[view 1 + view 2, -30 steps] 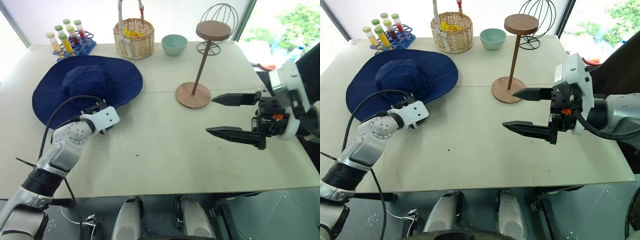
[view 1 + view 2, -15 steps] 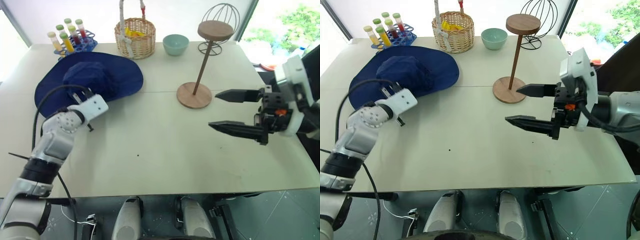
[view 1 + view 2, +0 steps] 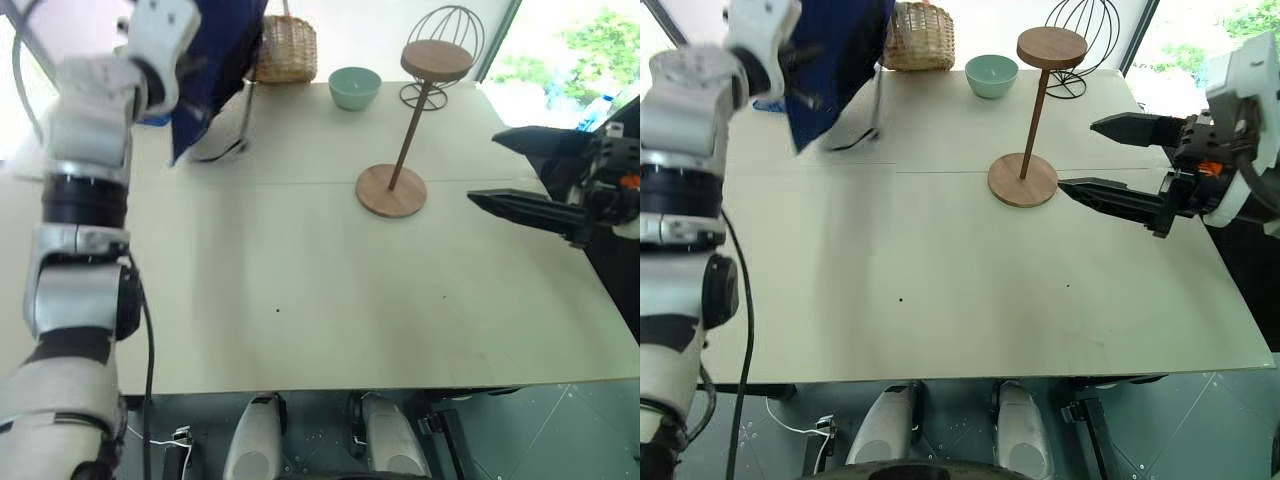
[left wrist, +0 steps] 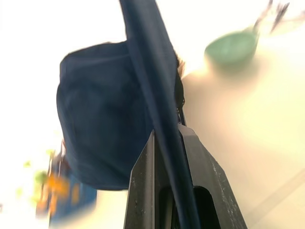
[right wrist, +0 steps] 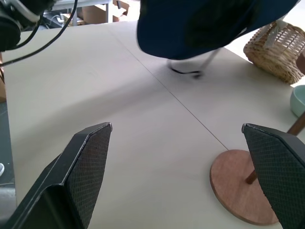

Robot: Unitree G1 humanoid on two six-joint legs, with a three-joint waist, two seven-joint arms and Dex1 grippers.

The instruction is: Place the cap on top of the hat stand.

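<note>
pale table [image 3: 300, 280] by bright windows, no legible writing; left gripper [image 4: 164, 143] clamped on cap [image 4: 100, 129] brim, lifted; right gripper [image 3: 1110, 160] wide open, empty, near hat stand [image 3: 1025, 180]

Our left arm [image 3: 85, 190] is built of silvery-grey rounded segments joined by black collars, with a white block-shaped housing at the wrist and a thin black cable looping along its outer side. Our right gripper [image 3: 520, 172] carries two long, tapering black fingers [image 5: 76, 171] whose inner faces show a fine cross-hatched texture, mounted on a dark block with a small orange mark and a white casing behind it. Seen from the left wrist, our left gripper [image 4: 164, 200] has smooth, matte black fingers [image 4: 140, 191] with lightly scuffed edges.
</note>
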